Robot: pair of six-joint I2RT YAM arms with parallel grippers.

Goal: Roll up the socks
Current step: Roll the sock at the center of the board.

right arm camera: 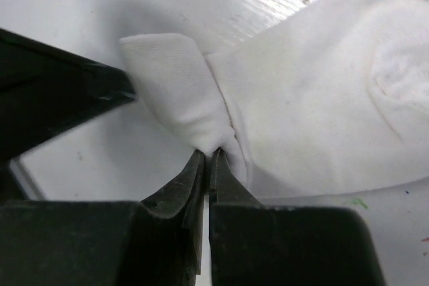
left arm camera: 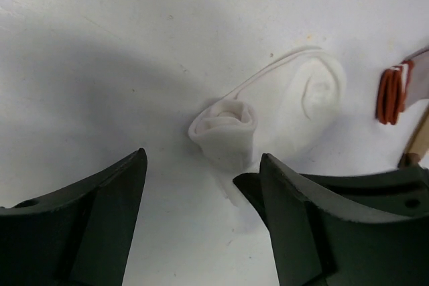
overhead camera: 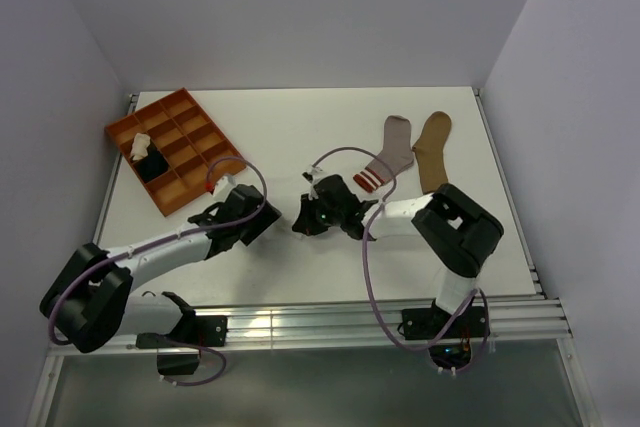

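White tabletop (overhead camera: 280,137) and pale walls enclose a job that looks roughly half done. Over in the orange tray (overhead camera: 190,132), a cream sock (overhead camera: 140,144) and a black sock (overhead camera: 153,165) sit bundled in neighbouring compartments, so those two appear finished. The white sock (left arm camera: 224,128) lies mid-table between the two arms. One end is curled into a loose, small roll while the rest lies flat. The right gripper (right arm camera: 208,155) is pinched tight on a fold at the rolled end. The left gripper (left arm camera: 201,165) stands with its jaws wide apart on either side of the roll, touching nothing. Near the far right edge, the grey sock (overhead camera: 390,157) with its red-striped cuff and the tan sock (overhead camera: 433,150) lie flat side by side, unrolled. Judging by this, most of the white sock and both of those remain to roll.
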